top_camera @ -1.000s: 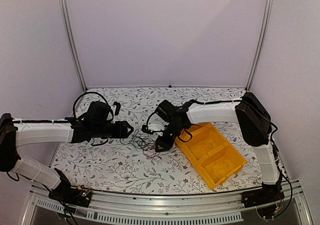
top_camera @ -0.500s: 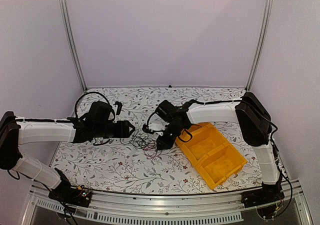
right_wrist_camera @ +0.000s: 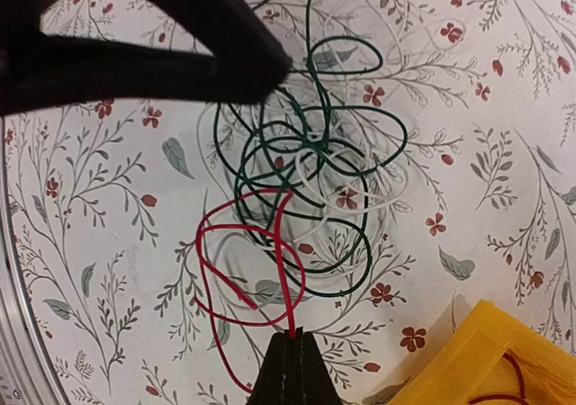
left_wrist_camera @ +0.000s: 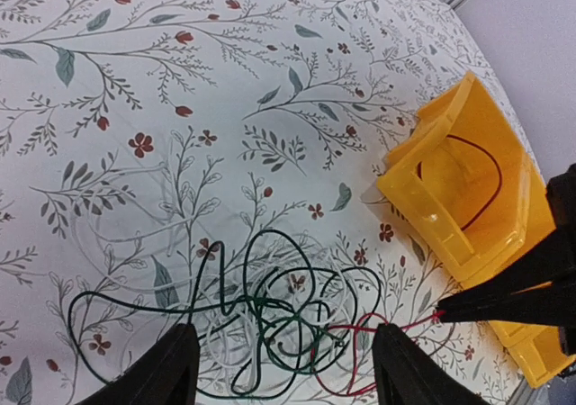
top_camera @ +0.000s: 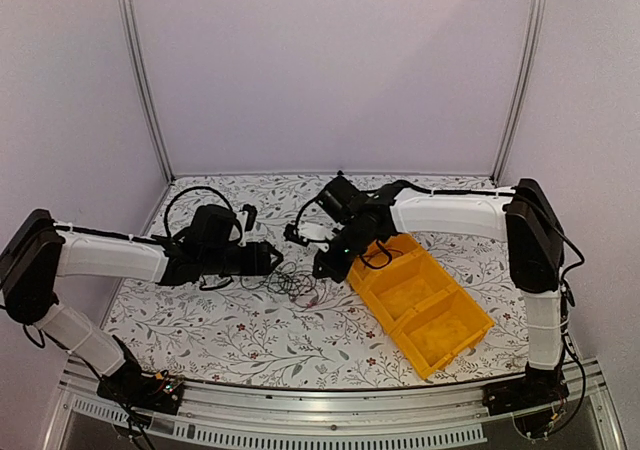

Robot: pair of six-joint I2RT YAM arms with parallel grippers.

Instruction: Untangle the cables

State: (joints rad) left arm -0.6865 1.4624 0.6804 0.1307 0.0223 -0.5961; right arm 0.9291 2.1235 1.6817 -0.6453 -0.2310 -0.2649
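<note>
Top view: both arms have moved since a second ago. The right gripper [top_camera: 323,267] has moved up-frame; the left gripper [top_camera: 266,260] has pushed rightward. The tangle [top_camera: 291,282] lies just below frame centre, between the two tips, with the yellow bin [top_camera: 440,320] to its right. Neither gripper's opening can be read here.

Left wrist view: the left gripper is spread wide and empty, its fingers [left_wrist_camera: 171,369] at the bottom edge either side of the tangle. The red cable [left_wrist_camera: 405,322] leaves the knot rightward to the right gripper's tip at lower right. A separate red strand lying in the bin, upper right, shows best here.

Right wrist view: the right gripper is pinched shut on the red cable at bottom centre. The held strand runs straight up-frame into two loops, then under the green cable [right_wrist_camera: 306,144] and white cable [right_wrist_camera: 355,202]. The left gripper's dark bulk sits upper left, beyond the knot. Judgement: the red strand should be drawn down-frame, away from the knot. The left gripper is nearer the green and white loops to pin them.
</note>
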